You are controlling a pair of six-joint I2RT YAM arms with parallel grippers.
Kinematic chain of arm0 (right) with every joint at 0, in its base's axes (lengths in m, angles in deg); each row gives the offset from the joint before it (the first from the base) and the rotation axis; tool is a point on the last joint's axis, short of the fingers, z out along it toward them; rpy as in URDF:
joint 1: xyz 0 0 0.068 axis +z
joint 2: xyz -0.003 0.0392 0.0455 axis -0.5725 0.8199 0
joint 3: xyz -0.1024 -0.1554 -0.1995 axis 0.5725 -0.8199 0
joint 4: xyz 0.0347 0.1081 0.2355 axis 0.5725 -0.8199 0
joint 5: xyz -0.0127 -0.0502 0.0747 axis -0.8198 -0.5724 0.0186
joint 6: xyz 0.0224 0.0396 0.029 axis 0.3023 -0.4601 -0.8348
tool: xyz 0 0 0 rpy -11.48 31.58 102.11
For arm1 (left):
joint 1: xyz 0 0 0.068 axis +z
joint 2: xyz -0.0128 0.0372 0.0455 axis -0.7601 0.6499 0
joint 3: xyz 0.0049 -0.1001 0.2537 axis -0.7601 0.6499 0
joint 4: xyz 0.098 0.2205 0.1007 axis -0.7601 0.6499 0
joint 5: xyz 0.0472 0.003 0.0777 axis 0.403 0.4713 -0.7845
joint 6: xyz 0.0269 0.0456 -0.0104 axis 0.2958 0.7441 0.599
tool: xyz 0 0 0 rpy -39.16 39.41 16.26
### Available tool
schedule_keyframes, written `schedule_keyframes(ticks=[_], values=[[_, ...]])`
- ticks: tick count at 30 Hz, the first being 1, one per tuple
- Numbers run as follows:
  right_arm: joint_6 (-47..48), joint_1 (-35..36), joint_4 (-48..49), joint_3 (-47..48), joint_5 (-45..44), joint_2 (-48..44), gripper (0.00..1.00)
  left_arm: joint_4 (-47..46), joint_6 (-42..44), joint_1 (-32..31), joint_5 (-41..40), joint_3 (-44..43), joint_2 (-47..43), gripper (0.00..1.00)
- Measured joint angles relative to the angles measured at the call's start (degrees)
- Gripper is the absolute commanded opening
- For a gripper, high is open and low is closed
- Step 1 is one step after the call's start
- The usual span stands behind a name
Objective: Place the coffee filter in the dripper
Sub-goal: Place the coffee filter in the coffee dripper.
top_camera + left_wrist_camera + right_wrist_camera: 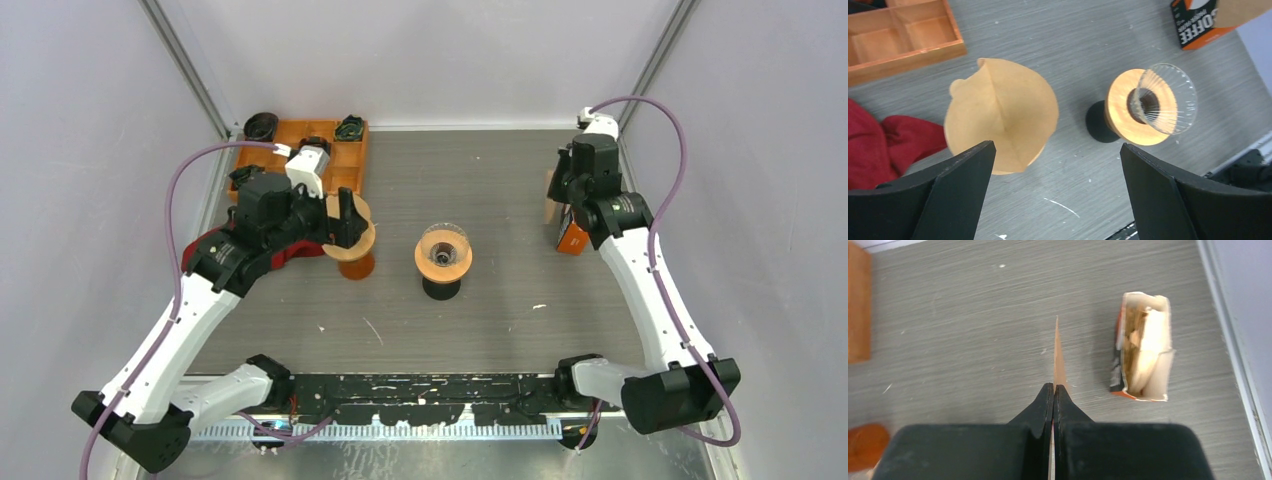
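The dripper (443,255), a ribbed glass cone on a wooden collar and black base, stands at the table's middle; it also shows in the left wrist view (1150,105). An opened brown coffee filter (1003,112) sits on an orange stand (357,265) to its left. My left gripper (342,222) is open and empty just above that filter (352,232), with its fingers (955,185) wide apart. My right gripper (560,195) is shut on a flat, folded brown filter (1058,357), seen edge-on, held above the table beside the filter box (1143,355).
The orange filter box (572,238) stands at the right edge, open with filters inside; it also shows in the left wrist view (1198,22). A wooden compartment tray (345,165) lies at the back left. A red cloth (883,145) lies under my left arm.
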Motion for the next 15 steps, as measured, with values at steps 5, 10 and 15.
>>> schedule_keyframes(ticks=[5,10,15], values=[[0.9,5.5,-1.3,1.6,3.3,-0.5,0.01,-0.6,-3.6,0.0,4.4,0.0,0.7,0.99],[0.9,9.9,-2.3,2.7,7.6,-1.2,0.01,-0.7,-5.6,0.0,7.5,0.0,1.1,0.99],[1.1,13.8,-2.7,4.8,11.2,-1.5,0.01,-1.1,-7.0,0.0,10.0,0.0,1.7,0.99]])
